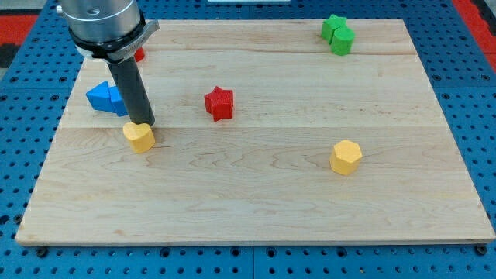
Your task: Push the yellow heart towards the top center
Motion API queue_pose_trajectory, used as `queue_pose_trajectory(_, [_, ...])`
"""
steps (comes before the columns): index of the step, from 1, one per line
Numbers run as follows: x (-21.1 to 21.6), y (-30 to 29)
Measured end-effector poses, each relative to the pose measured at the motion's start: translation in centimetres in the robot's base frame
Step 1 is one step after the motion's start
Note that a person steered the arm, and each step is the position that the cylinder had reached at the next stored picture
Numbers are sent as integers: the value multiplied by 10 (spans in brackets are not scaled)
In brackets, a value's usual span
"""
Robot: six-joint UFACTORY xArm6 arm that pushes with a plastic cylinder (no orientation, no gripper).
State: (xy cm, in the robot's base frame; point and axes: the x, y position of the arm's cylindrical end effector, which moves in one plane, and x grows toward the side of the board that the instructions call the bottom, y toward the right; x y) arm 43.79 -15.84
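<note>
Wooden tabletop (256,194) resting on a blue perforated base (23,155), seen from the one camera. The yellow heart (139,136) lies near the tabletop's left edge, about halfway down the view, and serves here as the landmark. My tip (142,123) sits at the heart's upper edge, touching it or just beside it; the dark rod rises from there toward the view's top left. The arm carries no hand, so no open or closed state applies. Blue block (105,98): up and left of the heart, partly hidden by the rod. Red star (219,103): up and right of the heart, apart from it. Yellow hexagon (346,156): well to the heart's right, slightly lower. Green block (338,35): far up and right of the heart, near the tabletop's top edge. A small red piece (139,53) shows beside the arm, above the heart; shape unclear.
</note>
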Motion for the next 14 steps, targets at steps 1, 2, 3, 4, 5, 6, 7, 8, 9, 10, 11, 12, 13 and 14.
queue_pose_trajectory(1, [8,-28])
queue_pose_trajectory(2, [36,-38])
queue_pose_trajectory(3, [46,15])
queue_pose_trajectory(4, [76,53])
queue_pose_trajectory(5, [113,38])
queue_pose_trajectory(6, [87,103])
queue_pose_trajectory(7, [48,166])
queue_pose_trajectory(8, [20,190])
queue_pose_trajectory(9, [-31,169])
queue_pose_trajectory(10, [-11,209])
queue_pose_trajectory(11, [23,237])
queue_pose_trajectory(12, [-22,242])
queue_pose_trajectory(13, [-32,133])
queue_pose_trajectory(14, [-35,192])
